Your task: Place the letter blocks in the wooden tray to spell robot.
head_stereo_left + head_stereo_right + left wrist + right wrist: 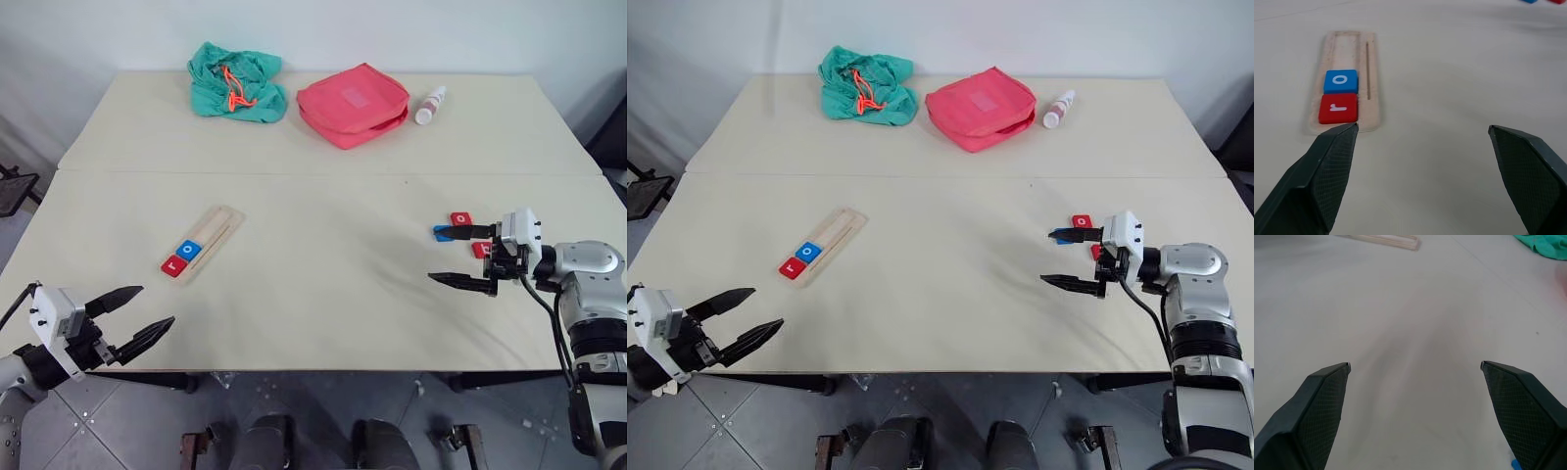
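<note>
The small flat rounded-square plastic tiles look light, stiff and smooth, best pinched across opposite side edges. A red r tile [1338, 108] and blue o tile [1340, 81] sit in the pale grooved wooden tray [223, 221] toward the desk's [313, 294] left front; a blue tile [446, 232] and red tiles [460, 218] lie by its right edge. Left tool [135, 319] and right tool [458, 257] both gape wide, empty.

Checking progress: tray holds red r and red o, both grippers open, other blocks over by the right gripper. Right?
One slip: the o block in the wooden tray is blue, not red, as the left wrist view shows. The r block is red, and the left gripper and right gripper are open.
</note>
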